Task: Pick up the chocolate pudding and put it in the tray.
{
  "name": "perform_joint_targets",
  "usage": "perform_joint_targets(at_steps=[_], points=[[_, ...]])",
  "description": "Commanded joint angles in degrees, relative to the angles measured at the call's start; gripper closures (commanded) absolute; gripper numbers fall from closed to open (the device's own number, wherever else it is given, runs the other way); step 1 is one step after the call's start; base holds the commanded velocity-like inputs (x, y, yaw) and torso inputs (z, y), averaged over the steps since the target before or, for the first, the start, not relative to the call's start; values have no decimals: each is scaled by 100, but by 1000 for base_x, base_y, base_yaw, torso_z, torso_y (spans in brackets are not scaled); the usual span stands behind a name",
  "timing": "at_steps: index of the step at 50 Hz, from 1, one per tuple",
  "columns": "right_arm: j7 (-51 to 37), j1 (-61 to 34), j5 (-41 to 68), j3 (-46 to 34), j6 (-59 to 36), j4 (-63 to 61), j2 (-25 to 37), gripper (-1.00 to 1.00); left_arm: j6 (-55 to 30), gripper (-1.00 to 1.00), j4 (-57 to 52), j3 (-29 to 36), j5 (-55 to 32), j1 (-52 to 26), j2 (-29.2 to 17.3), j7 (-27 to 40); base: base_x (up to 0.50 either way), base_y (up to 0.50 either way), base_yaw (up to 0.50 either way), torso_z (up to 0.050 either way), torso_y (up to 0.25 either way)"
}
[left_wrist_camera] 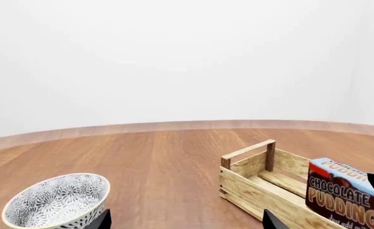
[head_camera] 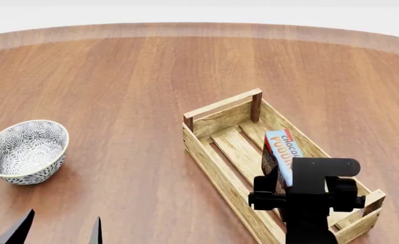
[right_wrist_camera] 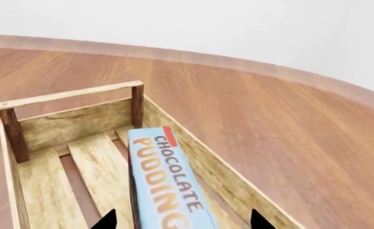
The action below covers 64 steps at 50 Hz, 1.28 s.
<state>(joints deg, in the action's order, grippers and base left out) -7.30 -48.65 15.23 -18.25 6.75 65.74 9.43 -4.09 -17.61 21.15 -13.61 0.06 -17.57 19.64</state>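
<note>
The chocolate pudding (head_camera: 283, 152) stands on its edge inside the tray (head_camera: 220, 114), a light-wood slatted crate, toward its near end. Its light-blue lettered top faces the right wrist view (right_wrist_camera: 164, 181). My right gripper (right_wrist_camera: 181, 220) is open just above the crate. Its fingertips (right_wrist_camera: 107, 220) stand well clear of the carton on both sides, and its black body (head_camera: 307, 190) hides the carton's lower part in the head view. My left gripper (head_camera: 60, 233) is open and empty low over the table at the near left. The carton (left_wrist_camera: 343, 193) and crate (left_wrist_camera: 254, 164) also show in the left wrist view.
A grey-white patterned bowl (head_camera: 26, 151) sits on the brown wooden table (head_camera: 118, 76) at the left, just beyond my left gripper; it also shows in the left wrist view (left_wrist_camera: 58, 200). The round table's far edge curves across the back.
</note>
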Motion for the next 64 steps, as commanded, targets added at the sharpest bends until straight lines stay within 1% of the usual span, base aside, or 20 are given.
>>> perform_joint_targets(at_steps=[1,3,5,9,12,20,26,32,40,64], points=[[-238,678,200,73,-653,-1805,273,-100,-85,-100,-113,25,-4,-19,-34,42,0,0,0,0,0],[-262,821,262,108,-694,-2149,333,-100,-110,-100,-143,27,-7,-30,-43,51,0,0,0,0,0],[-407,1166,381,162,-929,-2997,462,-100,-99,-100,-153,30,-3,-24,-49,53,0,0,0,0,0],[-640,1603,490,241,-1097,-4004,619,-100,-96,-100,-168,33,0,-22,-57,67,0,0,0,0,0],[-831,2097,663,321,-1293,-5117,792,-100,-158,-100,-294,36,-9,-14,-75,98,0,0,0,0,0],[-1020,2800,709,309,-1289,-6296,989,-100,-214,-100,-535,4,-37,41,-141,157,0,0,0,0,0],[-1121,3162,512,234,-1040,-6630,1048,-100,-181,-100,-546,-7,-32,47,-148,184,0,0,0,0,0],[-1256,3594,475,217,-945,-7272,1138,-100,-194,-100,-626,4,-22,68,-163,218,0,0,0,0,0],[-1288,3934,436,196,-699,-7437,1143,-100,-168,-100,-641,20,5,98,-201,228,0,0,0,0,0],[-1338,4191,433,186,-502,-7598,1169,-100,-219,-100,-760,85,37,107,-249,292,0,0,0,0,0]])
